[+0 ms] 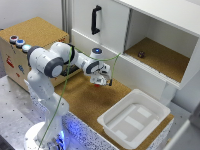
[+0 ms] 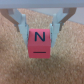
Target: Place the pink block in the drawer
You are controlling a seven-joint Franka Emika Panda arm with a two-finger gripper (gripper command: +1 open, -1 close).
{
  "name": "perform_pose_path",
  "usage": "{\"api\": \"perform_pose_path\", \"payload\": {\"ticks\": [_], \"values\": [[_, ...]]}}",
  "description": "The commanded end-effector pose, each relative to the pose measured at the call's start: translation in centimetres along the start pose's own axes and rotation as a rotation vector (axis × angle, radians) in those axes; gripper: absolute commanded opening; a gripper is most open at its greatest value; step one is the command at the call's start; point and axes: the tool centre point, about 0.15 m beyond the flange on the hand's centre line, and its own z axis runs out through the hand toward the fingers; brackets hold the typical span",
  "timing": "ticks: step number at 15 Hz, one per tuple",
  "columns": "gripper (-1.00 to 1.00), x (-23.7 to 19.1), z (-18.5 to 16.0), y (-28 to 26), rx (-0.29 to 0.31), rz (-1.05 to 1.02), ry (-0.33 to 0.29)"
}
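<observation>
The pink block [image 2: 40,43] is a small cube marked with a black N and a line, held in my gripper well above the cork surface. My gripper [image 2: 40,34] has a finger on each side of it, and the fingertips meet the block's edges. In the exterior view the gripper [image 1: 100,80] hangs over the cork floor, with a bit of the pink block [image 1: 95,84] showing beneath it. The drawer [image 1: 67,75] belongs to the cork-topped wooden box [image 1: 35,27] at the exterior view's left. The arm hides most of the drawer front.
A white plastic tub [image 1: 132,117] stands on the cork at the exterior view's lower right. Behind it is a white cabinet door with a black handle [image 1: 95,20] and an open shelf holding a small dark object [image 1: 141,54]. Coloured buttons [image 1: 20,42] sit on the box.
</observation>
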Motion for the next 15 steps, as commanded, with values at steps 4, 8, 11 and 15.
{"api": "perform_pose_path", "payload": {"ticks": [4, 8, 11, 15], "values": [[-1.00, 4.4, -14.3, -4.3, -0.071, -0.081, 0.030], [-1.00, 7.7, -18.5, -7.6, -0.045, -0.184, 0.048], [-1.00, 9.4, -20.2, -11.3, -0.004, -0.308, 0.033], [-1.00, 10.6, -19.8, -17.5, 0.062, -0.480, -0.023]]}}
